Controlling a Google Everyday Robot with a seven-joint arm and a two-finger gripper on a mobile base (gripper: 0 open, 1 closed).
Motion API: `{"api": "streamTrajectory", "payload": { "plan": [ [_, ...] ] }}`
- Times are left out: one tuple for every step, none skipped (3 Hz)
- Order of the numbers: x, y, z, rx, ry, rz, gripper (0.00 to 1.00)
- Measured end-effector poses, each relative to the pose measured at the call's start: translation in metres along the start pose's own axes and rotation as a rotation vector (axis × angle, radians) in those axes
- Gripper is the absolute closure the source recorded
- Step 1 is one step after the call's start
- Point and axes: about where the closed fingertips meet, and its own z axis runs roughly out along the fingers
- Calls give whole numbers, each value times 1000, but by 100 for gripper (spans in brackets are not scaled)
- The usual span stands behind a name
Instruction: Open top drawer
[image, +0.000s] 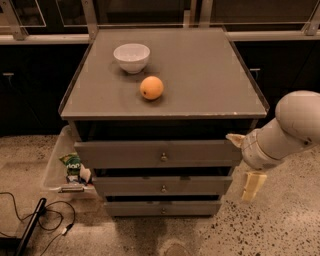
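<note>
Approach to knob (163, 157) of top drawer (120, 154): open from the front; gripper (245, 162) beside its right end, plastic bin (52, 170) flanking left.

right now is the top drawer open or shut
Shut or barely open: the top drawer shows no interior, only a dark gap under the tabletop. The gripper hangs by its right end.

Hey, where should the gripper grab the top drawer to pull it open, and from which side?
Grip the small round knob at the centre of the top drawer front, coming straight in from the front. The front panel looks flat, so the knob seems the only part to close on. The gripper is off the drawer's right end, not yet at the knob.
</note>
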Motion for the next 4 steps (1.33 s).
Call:
{"api": "streamTrajectory", "payload": {
  "plan": [
    [10,-28,20,60,-57,-42,0],
    [10,-28,20,60,-57,-42,0],
    [2,-37,37,54,-82,-54,0],
    [-13,-50,57,53,-136,-96,0]
  ]
}}
